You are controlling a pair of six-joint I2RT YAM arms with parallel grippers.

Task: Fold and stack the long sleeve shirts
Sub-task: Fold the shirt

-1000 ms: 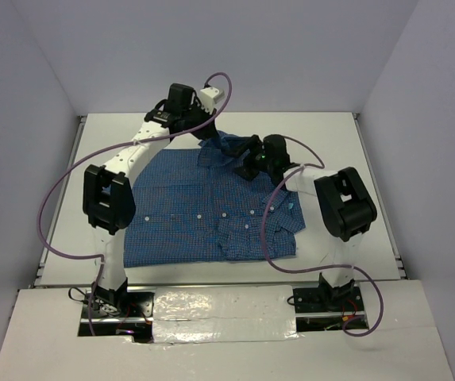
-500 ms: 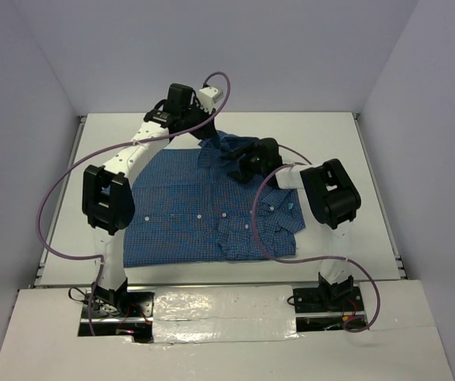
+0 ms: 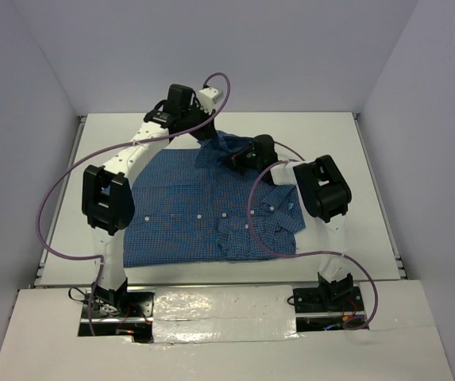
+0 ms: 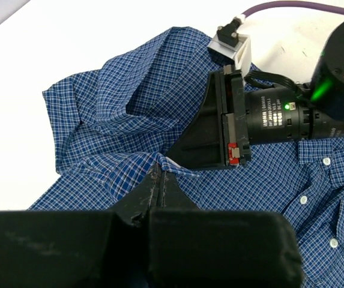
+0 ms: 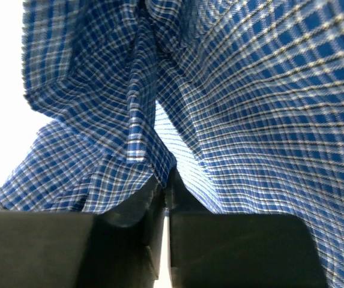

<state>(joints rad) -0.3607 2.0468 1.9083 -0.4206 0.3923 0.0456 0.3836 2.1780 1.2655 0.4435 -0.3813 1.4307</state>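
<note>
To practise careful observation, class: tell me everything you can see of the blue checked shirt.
The shirt is blue, finely checked woven cloth, cotton by its look, with a row of small white buttons. It lies mostly flat and spread on the white table, front up, slightly rumpled on the right. Its far edge is bunched and raised, where the left pincer and the right pincer each pinch a fold, both shut on the cloth.

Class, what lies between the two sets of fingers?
A short ridge of the shirt, pinched by left fingers and right fingers; the left wrist view shows it.
</note>
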